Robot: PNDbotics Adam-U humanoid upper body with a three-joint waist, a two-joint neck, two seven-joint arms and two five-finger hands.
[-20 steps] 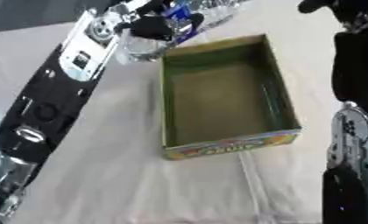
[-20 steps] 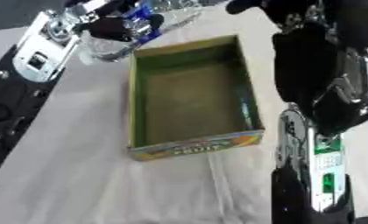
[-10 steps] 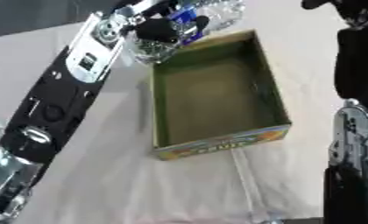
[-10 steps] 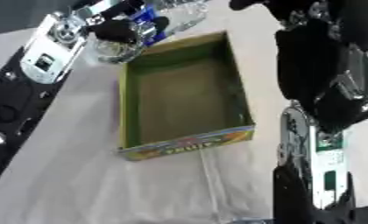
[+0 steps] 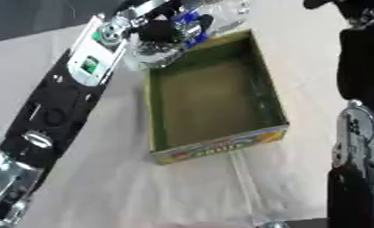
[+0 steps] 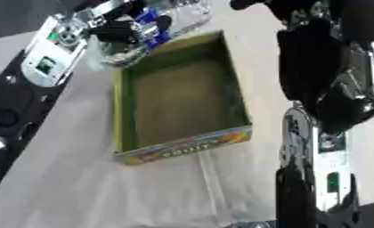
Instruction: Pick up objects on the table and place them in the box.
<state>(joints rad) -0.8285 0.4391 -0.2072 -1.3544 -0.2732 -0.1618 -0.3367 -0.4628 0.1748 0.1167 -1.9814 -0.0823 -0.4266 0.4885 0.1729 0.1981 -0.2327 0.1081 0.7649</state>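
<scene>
An open cardboard box (image 5: 221, 146) with green inner walls and a colourful front lies on the cloth-covered table; nothing shows inside it. My left arm reaches up along the left side. Its left hand (image 5: 160, 30) is at the box's far left corner, fingers curled round a clear plastic bottle (image 5: 212, 12) with a blue label. The bottle lies over the box's far rim. My right arm (image 6: 323, 89) hangs black and silver along the right edge. A dark part that may be the right hand (image 6: 252, 4) shows at the top, its fingers unclear.
A pale cloth (image 5: 104, 187) covers the table, with a crease running from the box's front toward the near edge. A dark floor strip (image 5: 26, 18) shows at the upper left.
The whole picture has shifted slightly, so the camera moved. My left hand with the bottle has edged a little toward the box's far corner. The right arm keeps its place.
</scene>
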